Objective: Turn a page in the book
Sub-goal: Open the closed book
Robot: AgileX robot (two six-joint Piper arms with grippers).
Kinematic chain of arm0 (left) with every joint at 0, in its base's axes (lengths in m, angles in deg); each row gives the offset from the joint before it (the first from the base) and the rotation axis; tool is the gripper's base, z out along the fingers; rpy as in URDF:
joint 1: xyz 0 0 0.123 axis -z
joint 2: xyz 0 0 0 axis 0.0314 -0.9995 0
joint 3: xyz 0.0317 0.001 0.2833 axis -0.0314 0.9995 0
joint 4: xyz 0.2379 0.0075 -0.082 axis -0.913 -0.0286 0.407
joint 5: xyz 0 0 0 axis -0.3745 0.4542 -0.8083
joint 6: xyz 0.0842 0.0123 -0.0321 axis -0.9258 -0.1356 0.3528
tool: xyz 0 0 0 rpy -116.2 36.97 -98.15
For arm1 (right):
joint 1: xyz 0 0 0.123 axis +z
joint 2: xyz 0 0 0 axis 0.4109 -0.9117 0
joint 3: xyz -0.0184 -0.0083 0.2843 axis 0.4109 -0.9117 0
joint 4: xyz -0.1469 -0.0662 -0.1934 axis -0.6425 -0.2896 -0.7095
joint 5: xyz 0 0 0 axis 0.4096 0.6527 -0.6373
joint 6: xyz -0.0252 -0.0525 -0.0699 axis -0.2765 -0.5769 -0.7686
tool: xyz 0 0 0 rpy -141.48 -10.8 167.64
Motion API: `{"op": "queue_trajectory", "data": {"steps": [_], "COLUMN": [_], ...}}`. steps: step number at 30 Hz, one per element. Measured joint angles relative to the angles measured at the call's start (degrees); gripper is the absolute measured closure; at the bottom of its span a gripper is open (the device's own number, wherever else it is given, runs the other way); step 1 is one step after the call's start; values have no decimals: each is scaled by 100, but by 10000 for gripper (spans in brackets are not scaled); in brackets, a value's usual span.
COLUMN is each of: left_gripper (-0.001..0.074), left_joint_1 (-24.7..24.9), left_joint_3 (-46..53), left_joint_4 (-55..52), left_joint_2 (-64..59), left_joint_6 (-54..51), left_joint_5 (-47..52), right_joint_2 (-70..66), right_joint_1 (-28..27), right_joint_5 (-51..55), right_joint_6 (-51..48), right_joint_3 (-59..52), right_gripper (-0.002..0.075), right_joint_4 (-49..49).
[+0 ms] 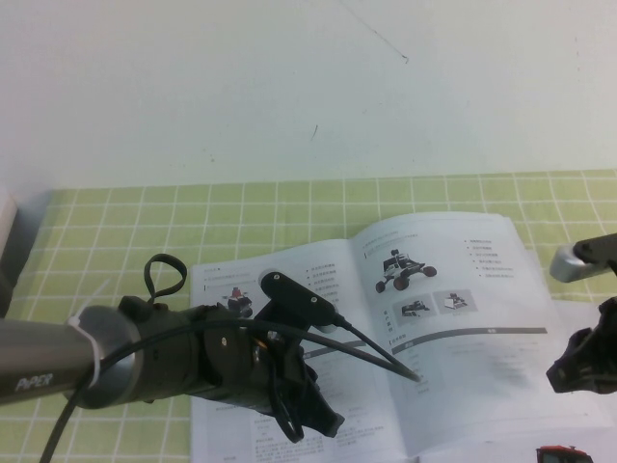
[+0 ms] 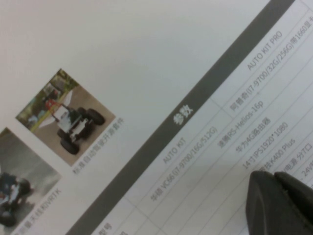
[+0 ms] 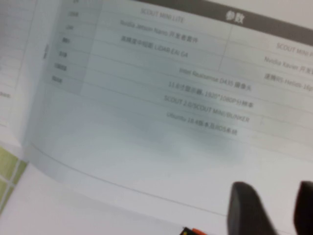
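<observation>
Overhead, left gripper (image 1: 307, 410) over book (image 1: 463, 318); right gripper (image 1: 583, 362) beside.

Green-checked table mat (image 1: 116, 222) carries the open book (image 1: 453, 318) — a separate sheet (image 1: 588, 424) lies beside it

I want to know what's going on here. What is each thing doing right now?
book: open, lying flat on the mat.
page: face up, not yet turned.
left gripper: low over the book's middle.
right gripper: open, above the page's outer edge.
</observation>
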Motion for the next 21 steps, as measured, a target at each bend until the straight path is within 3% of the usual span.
{"op": "queue_trajectory", "data": {"steps": [4, 7, 15, 21], "left_gripper": [739, 739, 739, 739], "left_joint_1": [0, 0, 0, 0], "left_joint_3": [0, 0, 0, 0], "left_joint_4": [0, 0, 0, -10], "left_joint_2": [0, 0, 0, 0], "left_joint_6": [-26, -26, -26, -26], "left_joint_5": [0, 0, 0, 0], "right_joint_2": [-353, -580, -789, -799], "right_joint_1": [0, 0, 0, -9], "right_joint_5": [-199, -362, -482, -142], "right_joint_6": [0, 20, 115, 829], "right_joint_3": [0, 0, 0, 321], "right_gripper": [305, 204, 170, 193], "right_joint_4": [136, 279, 353, -667]}}
